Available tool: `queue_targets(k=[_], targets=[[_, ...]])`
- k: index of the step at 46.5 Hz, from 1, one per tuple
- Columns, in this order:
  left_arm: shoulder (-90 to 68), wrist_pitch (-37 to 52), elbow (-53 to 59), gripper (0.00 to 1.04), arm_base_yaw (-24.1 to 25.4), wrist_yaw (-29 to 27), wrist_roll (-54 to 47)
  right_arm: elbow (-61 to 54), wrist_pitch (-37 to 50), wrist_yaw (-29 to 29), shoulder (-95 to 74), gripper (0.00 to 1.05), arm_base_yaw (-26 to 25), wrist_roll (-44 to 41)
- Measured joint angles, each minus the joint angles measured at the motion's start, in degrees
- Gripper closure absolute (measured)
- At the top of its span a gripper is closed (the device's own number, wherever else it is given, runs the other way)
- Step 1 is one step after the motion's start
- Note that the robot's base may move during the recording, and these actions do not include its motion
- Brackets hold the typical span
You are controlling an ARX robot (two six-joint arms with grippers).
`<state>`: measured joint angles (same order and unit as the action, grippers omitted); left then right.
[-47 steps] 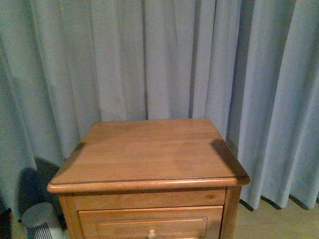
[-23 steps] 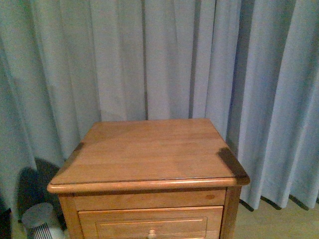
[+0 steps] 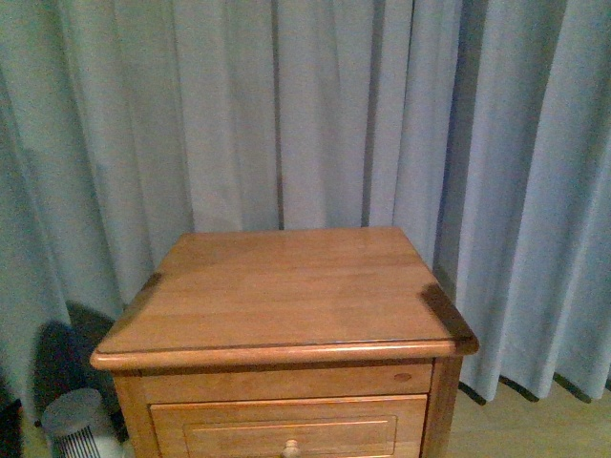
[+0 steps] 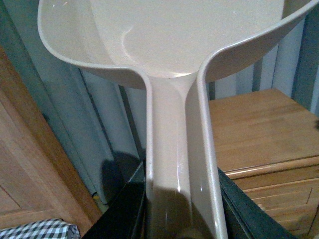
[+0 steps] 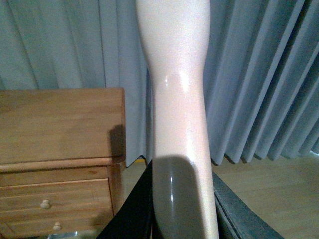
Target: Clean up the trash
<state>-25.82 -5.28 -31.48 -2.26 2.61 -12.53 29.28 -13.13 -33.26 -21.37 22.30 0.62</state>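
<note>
Stage of the clean-up, judged from three views. The nightstand (image 3: 286, 286) stands against the curtain (image 3: 286, 114), and the front view shows its top bare, with no arm above it. The paper ball appears in no view: not on the nightstand's top, not on the strip of floor (image 5: 279, 199) beside the nightstand, and not in the visible part of the dustpan's bowl, so its place cannot be told.

The left gripper (image 4: 179, 204) is pressed together on the handle of the beige dustpan (image 4: 169, 40), one dark jaw on each side, and holds it raised beside the nightstand and level with its top. The right gripper (image 5: 182, 204) likewise pinches a pale handle (image 5: 179, 74) off the nightstand's other side. The head of this tool is out of frame, so what kind of tool it is cannot be told.

A checked pillow (image 4: 35, 230) lies low, well apart from the nightstand, beside other wooden furniture. A grey slatted cylinder (image 3: 76, 420) stands on the floor at the nightstand's foot.

Judgement: both tools are in hand and the nightstand carries no trash, which suits either a late stage or a start. With the ball unseen and no bin in view, whether sweeping or emptying is left cannot be settled.
</note>
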Motion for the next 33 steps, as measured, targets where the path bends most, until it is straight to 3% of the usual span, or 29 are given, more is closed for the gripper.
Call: queue_targets(k=[33], targets=[[-0.1,0.0,0.0,0.77,0.0,0.7,0.0,0.0,0.0,-0.4,0.3,0.84,0.0,0.2]])
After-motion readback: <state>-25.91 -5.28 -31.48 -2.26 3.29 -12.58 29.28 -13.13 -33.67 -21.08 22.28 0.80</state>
